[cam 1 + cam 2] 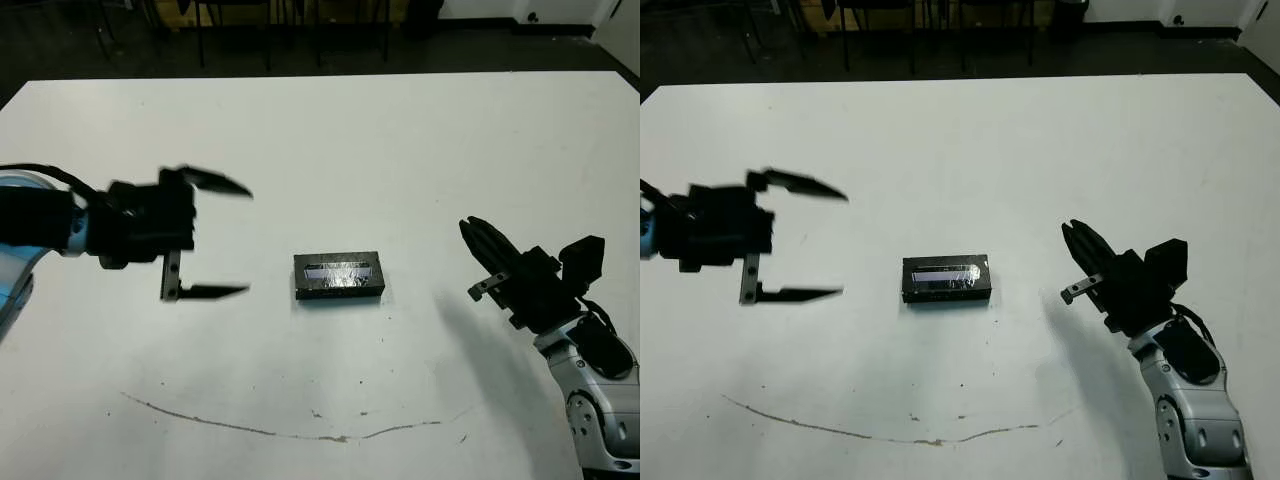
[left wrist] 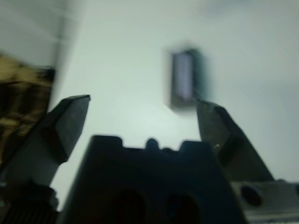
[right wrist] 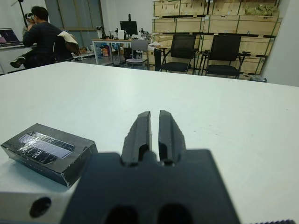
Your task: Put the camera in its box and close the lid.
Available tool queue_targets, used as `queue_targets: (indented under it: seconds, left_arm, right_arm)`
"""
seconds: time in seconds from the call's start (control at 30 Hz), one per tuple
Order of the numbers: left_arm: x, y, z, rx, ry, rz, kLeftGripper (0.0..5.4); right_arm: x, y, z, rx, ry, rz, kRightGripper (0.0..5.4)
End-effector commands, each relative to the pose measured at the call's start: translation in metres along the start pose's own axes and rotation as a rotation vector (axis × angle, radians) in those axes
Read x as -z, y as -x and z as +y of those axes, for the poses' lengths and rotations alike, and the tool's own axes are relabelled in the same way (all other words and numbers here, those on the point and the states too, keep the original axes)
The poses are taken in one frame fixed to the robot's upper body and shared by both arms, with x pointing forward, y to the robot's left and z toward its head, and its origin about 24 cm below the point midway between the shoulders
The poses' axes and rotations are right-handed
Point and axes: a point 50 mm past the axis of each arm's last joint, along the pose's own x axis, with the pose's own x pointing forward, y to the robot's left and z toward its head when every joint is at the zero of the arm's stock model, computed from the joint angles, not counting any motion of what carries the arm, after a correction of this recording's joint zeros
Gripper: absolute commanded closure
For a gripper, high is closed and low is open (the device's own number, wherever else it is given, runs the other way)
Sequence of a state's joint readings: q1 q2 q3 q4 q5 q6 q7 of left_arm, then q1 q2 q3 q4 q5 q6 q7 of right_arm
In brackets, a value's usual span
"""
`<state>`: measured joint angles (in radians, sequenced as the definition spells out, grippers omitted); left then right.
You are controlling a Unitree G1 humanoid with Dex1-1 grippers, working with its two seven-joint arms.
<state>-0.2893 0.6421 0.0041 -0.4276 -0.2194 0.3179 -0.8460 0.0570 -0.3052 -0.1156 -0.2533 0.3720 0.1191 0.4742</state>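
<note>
One closed box (image 1: 339, 276), its lid (image 1: 340, 270) seated, rests mid-counter (image 1: 400, 150) between both arms in the head views, suggesting the camera is inside. Left pincer (image 1: 215, 237) hangs spread near the box, apparently moving in to grasp it; in the right wrist view, the right pincer (image 3: 154, 135) is pressed together, idle beside the box.

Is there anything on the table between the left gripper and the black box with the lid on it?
Nothing visible. The open left gripper faces the closed box across bare white table; the right gripper sits on the far side.
</note>
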Motion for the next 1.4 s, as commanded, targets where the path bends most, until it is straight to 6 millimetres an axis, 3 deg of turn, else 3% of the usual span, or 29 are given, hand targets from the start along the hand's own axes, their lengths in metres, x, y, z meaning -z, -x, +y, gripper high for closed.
queue_targets:
  seconds: [0.03, 0.2, 0.43, 0.6, 0.83, 1.13, 1.4]
  left_arm:
    - [0.011, -0.022, -0.020, -0.274, 0.253, -0.155, 0.82]
    - [0.007, -0.060, -0.041, -0.432, 0.411, -0.206, 1.79]
    - [0.016, -0.101, -0.071, -0.377, 0.460, -0.096, 3.13]
    - [0.024, -0.116, -0.096, -0.292, 0.435, -0.026, 4.09]
    - [0.036, -0.118, -0.116, -0.223, 0.421, 0.144, 5.39]
    - [0.058, -0.118, -0.135, -0.113, 0.467, 0.252, 5.39]
    - [0.064, -0.112, -0.135, -0.113, 0.490, 0.260, 5.39]
  right_arm:
    - [0.005, 0.001, 0.000, 0.011, -0.023, 0.035, 5.40]
    - [0.002, 0.001, 0.000, 0.018, -0.009, 0.041, 5.40]
    - [0.000, 0.002, 0.001, 0.016, -0.014, 0.034, 5.40]
    - [0.000, 0.002, 0.002, 0.012, -0.020, 0.033, 5.40]
    - [0.000, 0.002, 0.004, 0.016, -0.024, 0.041, 5.40]
    - [0.002, 0.004, 0.004, 0.015, -0.033, 0.035, 5.40]
    - [0.003, 0.005, 0.004, 0.022, -0.026, 0.045, 5.40]
